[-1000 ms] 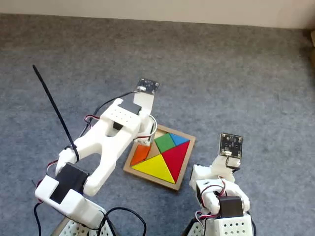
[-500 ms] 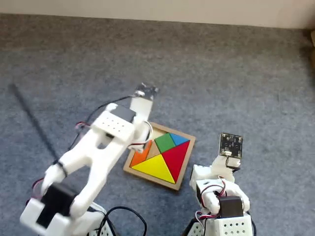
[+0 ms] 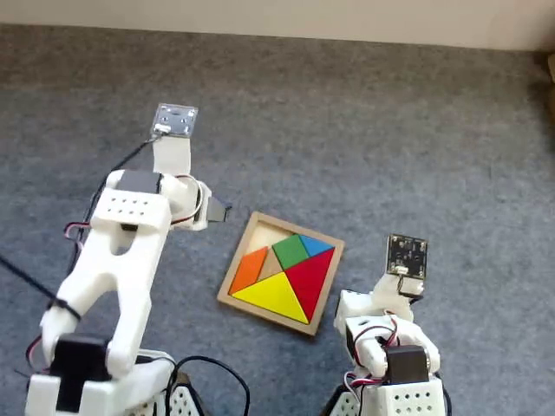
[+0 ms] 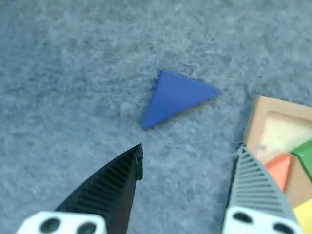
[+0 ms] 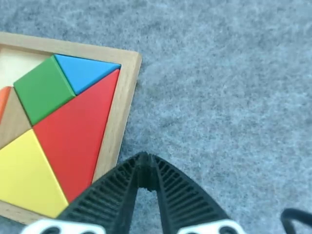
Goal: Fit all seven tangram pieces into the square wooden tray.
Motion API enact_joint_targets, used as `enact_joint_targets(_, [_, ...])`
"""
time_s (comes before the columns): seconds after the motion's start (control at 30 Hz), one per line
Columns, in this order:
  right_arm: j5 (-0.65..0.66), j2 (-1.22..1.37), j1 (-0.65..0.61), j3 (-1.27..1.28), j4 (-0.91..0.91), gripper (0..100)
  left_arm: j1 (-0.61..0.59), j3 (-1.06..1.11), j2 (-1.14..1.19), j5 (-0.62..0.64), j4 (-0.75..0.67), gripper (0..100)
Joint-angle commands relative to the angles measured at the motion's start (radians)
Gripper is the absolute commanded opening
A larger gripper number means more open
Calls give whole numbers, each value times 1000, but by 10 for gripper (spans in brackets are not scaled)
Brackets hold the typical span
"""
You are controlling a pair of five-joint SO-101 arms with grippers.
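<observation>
The square wooden tray point(image 3: 299, 228) lies on the grey carpet between the arms. It holds a yellow triangle point(image 3: 273, 295), a red triangle point(image 3: 310, 273), a green square point(image 3: 290, 250), a light blue triangle point(image 3: 317, 246), an orange piece point(image 3: 247, 269) and a small tan triangle point(image 3: 270, 263). Bare wood shows in its far left corner point(image 3: 264, 234). A dark blue triangle point(image 4: 175, 97) lies on the carpet just outside the tray's corner point(image 4: 251, 124). My left gripper point(image 4: 189, 147) hangs open above the carpet, short of this triangle. My right gripper point(image 5: 145, 163) is shut and holds nothing, beside the tray's edge point(image 5: 124, 97).
Grey carpet point(image 3: 416, 130) stretches on all sides of the tray. A pale wall strip point(image 3: 347, 22) runs along the far edge. The left arm's body point(image 3: 113, 260) rises at the tray's left and the right arm's base point(image 3: 390, 364) sits at the near right.
The left arm has swung off the tray's left corner, away and to the left, and now hangs over the carpet. The right arm has not moved.
</observation>
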Motion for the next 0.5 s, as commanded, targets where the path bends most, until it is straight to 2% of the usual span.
enact_joint_targets(0.0, [-9, -21, -12, 153, 8, 6, -18, -130, 82, -115, -6, 293])
enact_joint_targets(0.17, [-9, -21, -12, 153, 8, 6, -13, -395, 252, -245, 161, 287])
enact_joint_targets(0.3, [-9, -21, -12, 153, 8, 6, -15, -625, 440, -402, 295, 285])
enact_joint_targets(0.47, [-9, -21, -10, 153, 8, 6, -18, -866, 644, -585, 388, 284])
